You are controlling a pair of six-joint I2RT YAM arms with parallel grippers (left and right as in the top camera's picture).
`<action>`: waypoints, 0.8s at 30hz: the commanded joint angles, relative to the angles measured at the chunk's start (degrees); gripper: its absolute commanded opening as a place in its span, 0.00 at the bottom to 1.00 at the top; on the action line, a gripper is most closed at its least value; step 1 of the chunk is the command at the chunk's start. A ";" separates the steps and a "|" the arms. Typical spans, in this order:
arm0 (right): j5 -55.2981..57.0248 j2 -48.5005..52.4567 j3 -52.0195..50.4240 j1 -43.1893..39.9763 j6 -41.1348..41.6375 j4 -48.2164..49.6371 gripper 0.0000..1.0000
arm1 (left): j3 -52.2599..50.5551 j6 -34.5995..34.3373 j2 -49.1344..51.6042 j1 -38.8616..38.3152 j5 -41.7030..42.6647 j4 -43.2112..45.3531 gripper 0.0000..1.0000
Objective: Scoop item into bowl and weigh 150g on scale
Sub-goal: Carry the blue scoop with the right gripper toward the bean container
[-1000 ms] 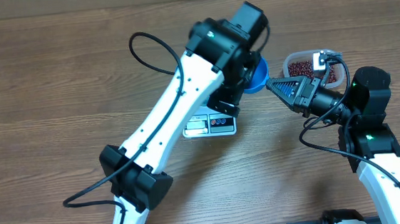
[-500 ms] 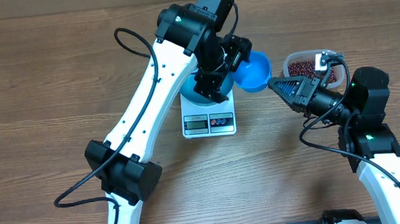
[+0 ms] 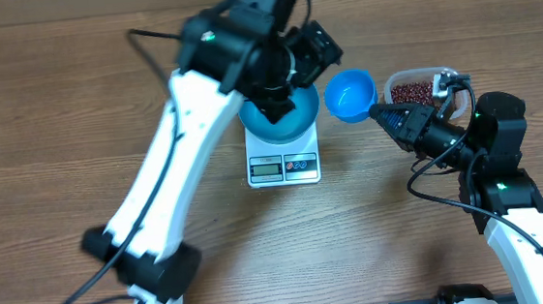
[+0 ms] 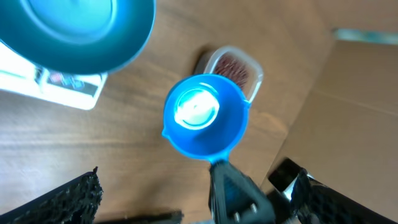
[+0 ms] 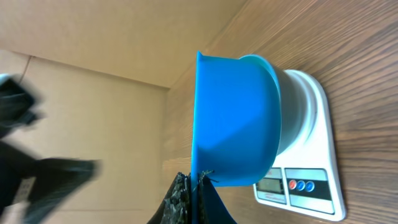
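Where the beans [image 3: 410, 91] lie: heaped in a clear plastic tub [image 3: 411, 72] at the far right of the bench [image 3: 55, 111], a dark red-brown mass, well apart from the teal dish on the weigher.
bowl [image 3: 287, 127]: teal-blue and round, upright on the platform of the scale [image 3: 283, 168]. In the overhead view its far rim is hidden under the left arm [image 3: 171, 170]. The left wrist view shows a smooth blue inside.
scale: white and rectangular, flat on the bench, with its display window and buttons along the near edge. The readout is too small to read.
scoop [image 3: 350, 97]: small, bright blue, with a round cup. It sits between the bowl and the tub, just beside the bowl's right rim and apart from it. From overhead its mouth faces up, and the left wrist view catches a glare on its blue floor.
right hand [image 3: 385, 117]: closed tight on the scoop's handle, fingers pinched together at the cup's near-right edge.
left hand [image 3: 314, 51]: fingers spread wide and gripping nothing. It is above the far side of the bowl and blurred in the overhead view.
bench: brown wood grain.
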 commanded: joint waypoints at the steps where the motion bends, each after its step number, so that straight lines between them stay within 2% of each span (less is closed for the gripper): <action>1: 2.38 -0.13 1.33 0.13 -3.91 -0.15 0.04 | 1.27 7.39 -5.44 1.16 -5.79 -0.63 1.00; 5: 5.55 -0.13 2.03 0.13 -7.78 -5.16 0.04 | 1.27 11.56 -8.00 1.31 -11.23 -2.58 1.00; 12: 18.21 -0.13 11.78 0.15 -17.40 -26.10 0.04 | 1.25 12.50 -8.57 1.36 -18.34 -7.56 0.99; 18: 33.99 3.30 28.57 0.15 -25.07 -46.07 0.04 | 1.25 13.11 -8.46 1.36 -23.32 -9.55 0.99; 24: 42.27 15.76 49.72 0.15 -31.78 -66.97 0.04 | 1.22 13.11 -8.33 1.36 -24.76 -11.45 1.00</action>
